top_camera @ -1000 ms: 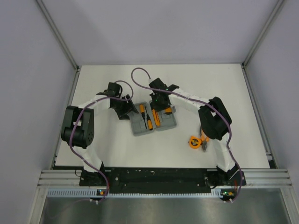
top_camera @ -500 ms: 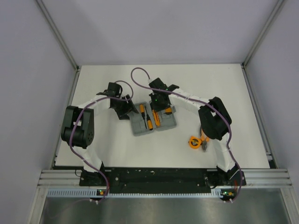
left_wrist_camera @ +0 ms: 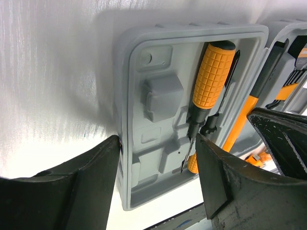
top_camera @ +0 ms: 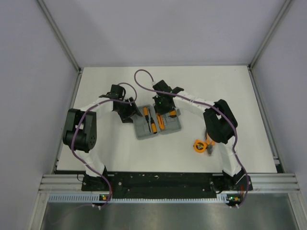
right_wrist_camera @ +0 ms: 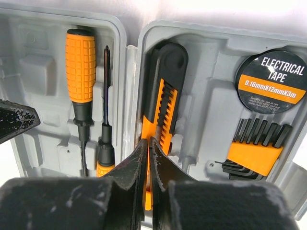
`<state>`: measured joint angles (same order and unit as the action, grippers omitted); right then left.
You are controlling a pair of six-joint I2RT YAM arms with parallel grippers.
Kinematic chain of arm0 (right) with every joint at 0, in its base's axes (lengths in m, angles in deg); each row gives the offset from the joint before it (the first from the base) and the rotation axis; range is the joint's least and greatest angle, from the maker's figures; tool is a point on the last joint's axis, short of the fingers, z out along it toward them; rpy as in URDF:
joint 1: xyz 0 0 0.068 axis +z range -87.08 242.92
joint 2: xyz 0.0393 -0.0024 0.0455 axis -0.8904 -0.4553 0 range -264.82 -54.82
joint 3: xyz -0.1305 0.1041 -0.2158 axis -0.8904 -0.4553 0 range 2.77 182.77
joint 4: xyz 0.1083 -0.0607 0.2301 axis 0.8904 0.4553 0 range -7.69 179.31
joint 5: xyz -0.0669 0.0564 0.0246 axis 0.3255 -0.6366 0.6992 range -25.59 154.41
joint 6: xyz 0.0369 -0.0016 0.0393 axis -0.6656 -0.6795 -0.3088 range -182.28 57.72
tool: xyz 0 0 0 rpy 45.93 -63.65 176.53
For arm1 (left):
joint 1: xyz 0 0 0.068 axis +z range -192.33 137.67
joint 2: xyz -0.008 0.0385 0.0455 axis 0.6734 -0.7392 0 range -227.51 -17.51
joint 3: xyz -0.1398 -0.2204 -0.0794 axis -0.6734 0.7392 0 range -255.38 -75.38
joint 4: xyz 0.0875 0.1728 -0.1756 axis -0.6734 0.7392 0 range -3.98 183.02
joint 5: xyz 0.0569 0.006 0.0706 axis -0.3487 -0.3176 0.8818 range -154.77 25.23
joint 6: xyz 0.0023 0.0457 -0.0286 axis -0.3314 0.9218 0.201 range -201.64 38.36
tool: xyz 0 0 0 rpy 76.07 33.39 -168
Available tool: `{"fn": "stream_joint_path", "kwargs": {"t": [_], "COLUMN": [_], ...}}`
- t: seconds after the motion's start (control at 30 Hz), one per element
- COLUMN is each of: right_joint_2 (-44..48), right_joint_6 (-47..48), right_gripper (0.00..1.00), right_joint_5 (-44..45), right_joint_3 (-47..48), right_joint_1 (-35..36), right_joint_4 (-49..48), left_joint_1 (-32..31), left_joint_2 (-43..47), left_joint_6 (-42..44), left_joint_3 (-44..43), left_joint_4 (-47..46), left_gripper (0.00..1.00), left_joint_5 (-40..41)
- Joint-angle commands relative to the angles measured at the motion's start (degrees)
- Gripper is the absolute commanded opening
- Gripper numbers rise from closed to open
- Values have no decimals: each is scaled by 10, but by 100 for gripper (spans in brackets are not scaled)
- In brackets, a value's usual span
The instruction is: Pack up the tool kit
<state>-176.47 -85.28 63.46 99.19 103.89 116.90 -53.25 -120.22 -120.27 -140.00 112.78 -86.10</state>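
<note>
Case (top_camera: 157,123) lies open and flat near the middle of the table (top_camera: 230,96), its two grey halves side by side. The left half holds a screwdriver (right_wrist_camera: 80,72) with a ribbed orange handle. Just beside it lies a thinner driver (right_wrist_camera: 106,110), turned the other way round, and the remaining moulded recesses show bare plastic. The right half holds an orange-and-black knife (right_wrist_camera: 165,91), a roll of tape (right_wrist_camera: 271,81) (its label reads ELECTRICAL TAPE) and a fan of black hex keys (right_wrist_camera: 254,148) in an orange clip.

The left gripper (left_wrist_camera: 157,139) has its jaws spread wide across the left half, one finger just beside the outer wall. The right gripper (right_wrist_camera: 147,143) is over the knife with its jaws drawn together, only a sliver between the tips. Whether they pinch anything, I cannot tell.

A round tape measure (top_camera: 199,145) and pliers (top_camera: 210,148) lie on the table, right of the case and apart from it.

The table is white, enclosed by pale walls (top_camera: 29,72) with metal posts (top_camera: 60,36) at the corners.

From above, the right arm covers part of the pliers and both grippers hide the case's far edge. The wrist views cut off the right half's outer corners.
</note>
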Motion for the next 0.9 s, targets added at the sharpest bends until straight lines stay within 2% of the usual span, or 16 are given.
{"fn": "stream_joint_path", "kwargs": {"t": [0.0, 0.53, 0.8, 0.87], "right_joint_2": [-18, -39, 3, 10], "right_joint_6": [0, -17, -31, -53], "right_gripper": [2, 0, 0, 0], "right_joint_5": [-11, -3, 4, -17], "right_joint_3": [-3, -33, 44, 74], "right_joint_1": [-2, -2, -3, -10], "right_joint_4": [-13, -15, -14, -8], "left_joint_1": [3, 3, 4, 6], "left_joint_2": [-6, -8, -1, 2], "left_joint_6": [10, 9, 12, 13], "left_joint_3": [-20, -18, -36, -43], "left_joint_4": [-3, -5, 6, 11], "left_gripper": [68, 68, 68, 68], "left_joint_5": [3, 1, 1, 3]}}
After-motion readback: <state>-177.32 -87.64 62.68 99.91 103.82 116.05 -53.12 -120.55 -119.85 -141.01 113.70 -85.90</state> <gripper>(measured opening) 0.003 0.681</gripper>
